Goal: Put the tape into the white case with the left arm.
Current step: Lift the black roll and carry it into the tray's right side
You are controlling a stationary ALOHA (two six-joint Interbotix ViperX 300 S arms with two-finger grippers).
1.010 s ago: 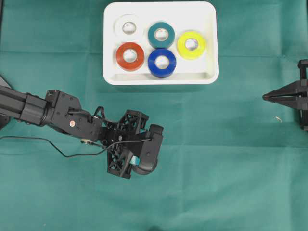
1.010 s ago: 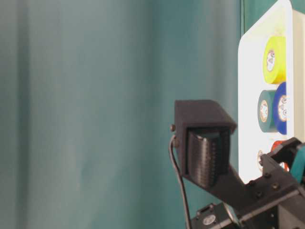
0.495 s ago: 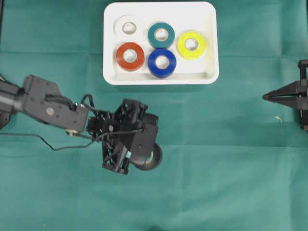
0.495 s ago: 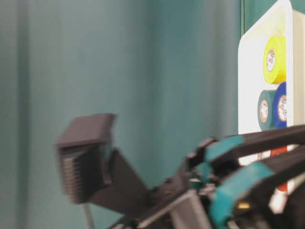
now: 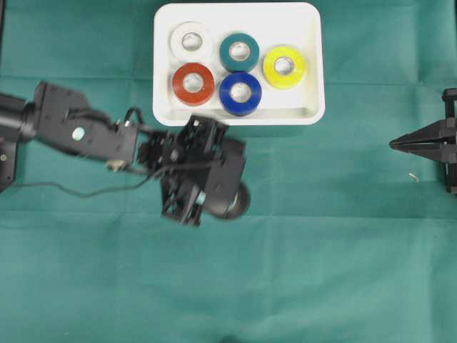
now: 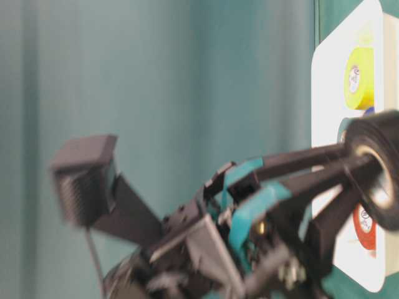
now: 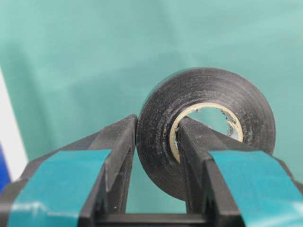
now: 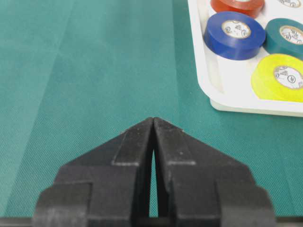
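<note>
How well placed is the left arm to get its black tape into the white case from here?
Probably well placed: the left gripper, shut on the black tape, is just short of the white case, and nothing lies between them.

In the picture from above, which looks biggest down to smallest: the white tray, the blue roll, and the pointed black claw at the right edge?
1. The white case, by far the largest.
2. The right claw, though the picture edge cuts it off.
3. The blue tape roll, close in size to the visible part of the claw, so their order is unsure.

Flat table surface under a teal-green cloth (image 5: 343, 271) with faint creases, evenly lit throughout.
</note>
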